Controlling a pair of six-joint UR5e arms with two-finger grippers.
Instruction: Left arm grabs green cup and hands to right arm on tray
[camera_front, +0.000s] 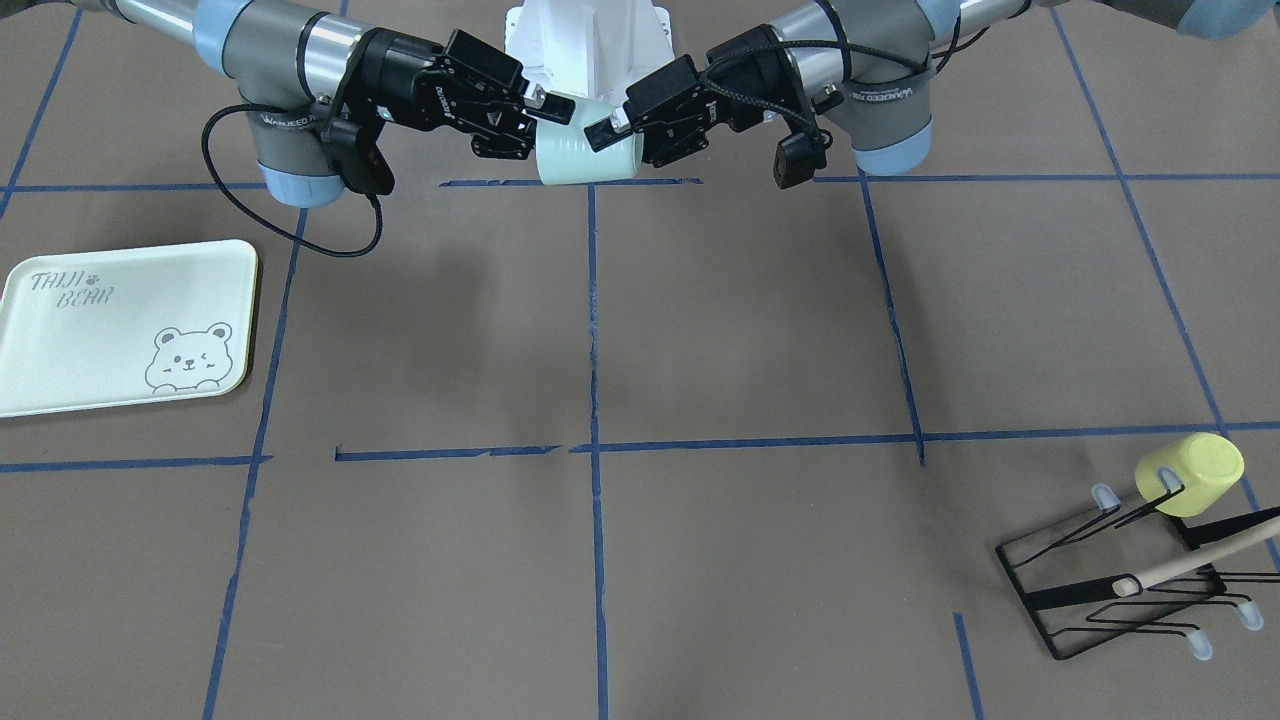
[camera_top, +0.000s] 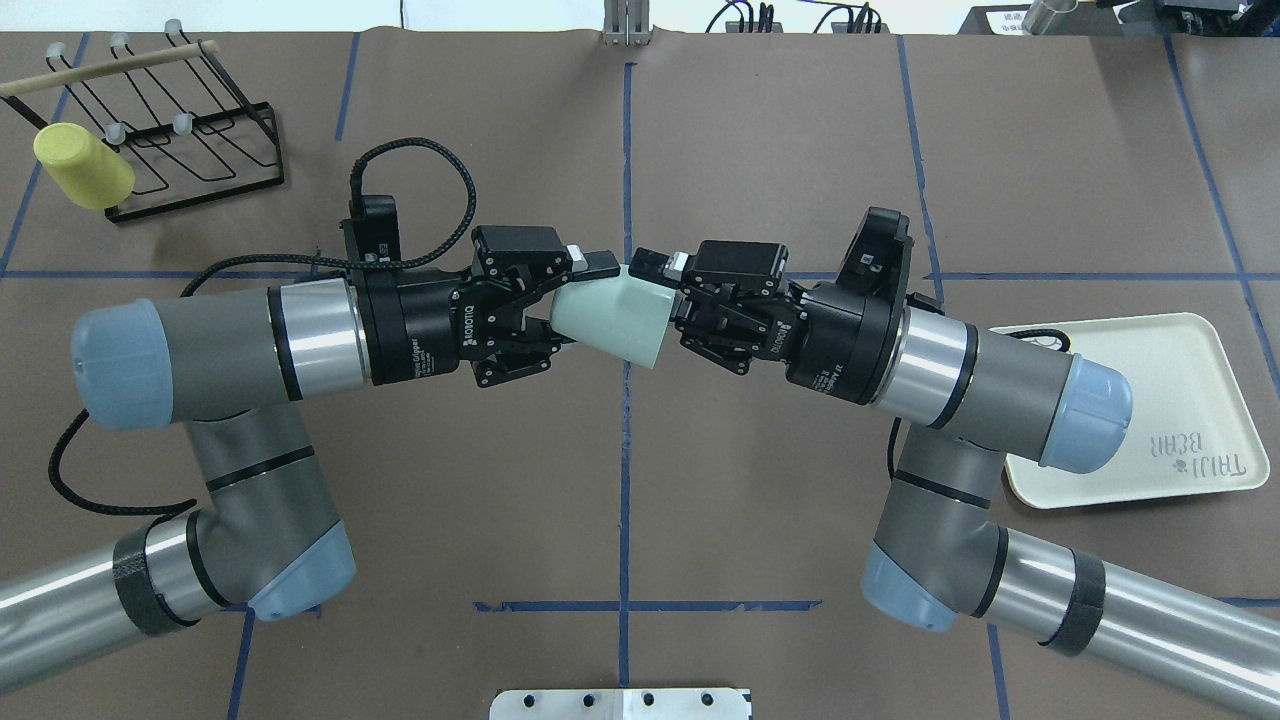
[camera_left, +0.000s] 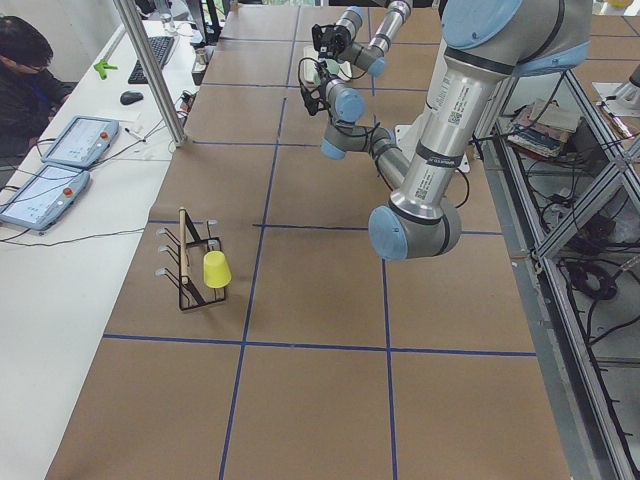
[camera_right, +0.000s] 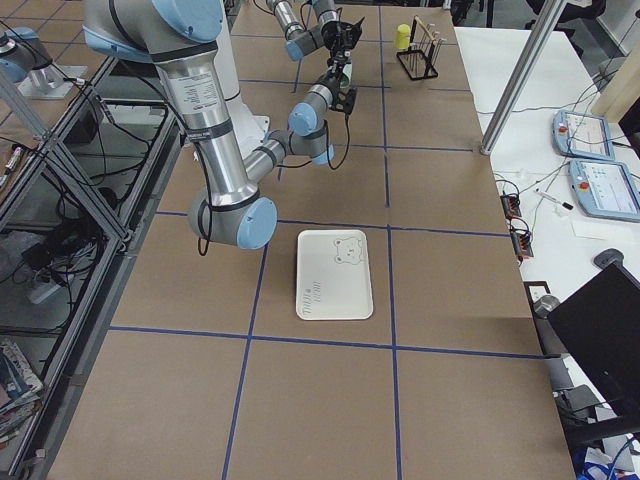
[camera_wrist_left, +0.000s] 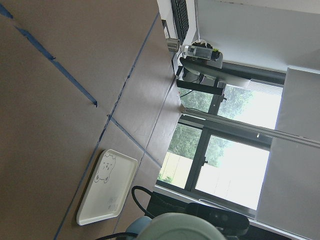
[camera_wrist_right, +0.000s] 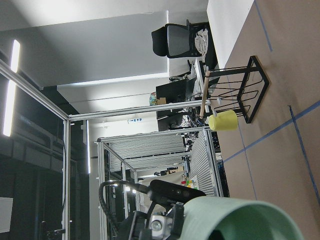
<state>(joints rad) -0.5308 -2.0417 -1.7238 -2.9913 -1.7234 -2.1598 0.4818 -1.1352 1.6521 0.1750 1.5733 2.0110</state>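
Handover stage observed; transfer not complete.

Green cup (camera_top: 610, 320): off the table (camera_top: 760, 520), held on its side in the air between the two grippers. It is well apart from the tray (camera_top: 1190, 360), on the tray's left-arm side. The narrow base end points toward the left arm (camera_top: 230, 345). The open mouth points toward the right arm (camera_top: 1000, 370).

Left gripper (camera_top: 568, 312): fingers clamped on the cup's base end, one on either side. Judged to be carrying the load.

Right gripper (camera_top: 665, 305): fingers set about the mouth end, one lying along the outer wall near the rim. No view shows whether they press on the cup or merely bracket it. The right wrist camera shows only the mouth, close below the lens.

Tray: flat on the table, partly covered by the right arm in the overhead view. The cup is not yet on it.

Other items: yellow cup (camera_top: 82, 166) hung on a black wire rack (camera_front: 1075, 595), far from the tray at the opposite end of the table. Neither is part of this job.

Progress, as judged:
- **Done:** pick-up by the left arm, with the cup now at the meeting point.
- **Outstanding:** a firm hold by the right gripper, release by the left, carriage across to the tray, and set-down on it.
- **Estimate:** about half done.

Risk noted: if the left gripper releases before the right has a sure grip on the smooth, tapered wall, the cup could drop well short of the tray.
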